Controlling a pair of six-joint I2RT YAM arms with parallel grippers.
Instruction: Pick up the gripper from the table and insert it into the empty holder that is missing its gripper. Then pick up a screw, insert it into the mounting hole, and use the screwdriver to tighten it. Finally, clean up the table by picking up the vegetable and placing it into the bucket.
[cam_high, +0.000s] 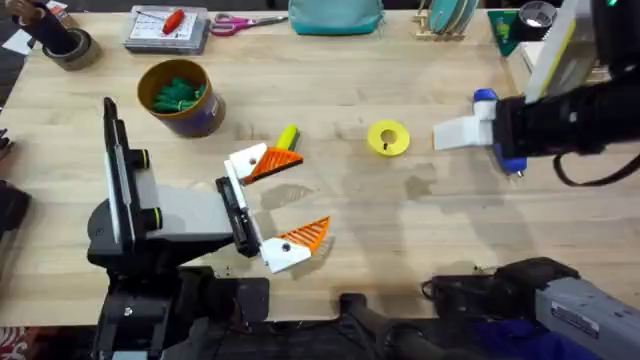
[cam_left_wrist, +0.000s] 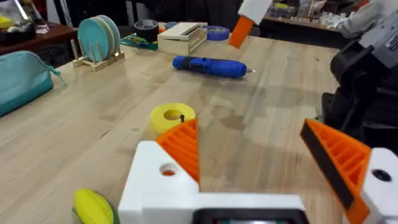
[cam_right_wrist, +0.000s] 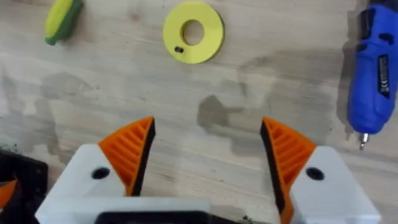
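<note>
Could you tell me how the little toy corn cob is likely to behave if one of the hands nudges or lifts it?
The corn cob lies on its side on the bare table, and its rounded body will probably roll if pushed from the side. It looks small, so likely light. Its surface looks smooth and somewhat glossy, so it might slip between pads unless gripped across the middle.

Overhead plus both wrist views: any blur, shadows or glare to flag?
Overhead: right arm close under the camera, large, dark, blurred; soft shadows on the table beside it. Left wrist: room behind dim, screwdriver sharp. Right wrist: soft shadow patch on the wood between the open right tool's fingers; no glare.
</note>
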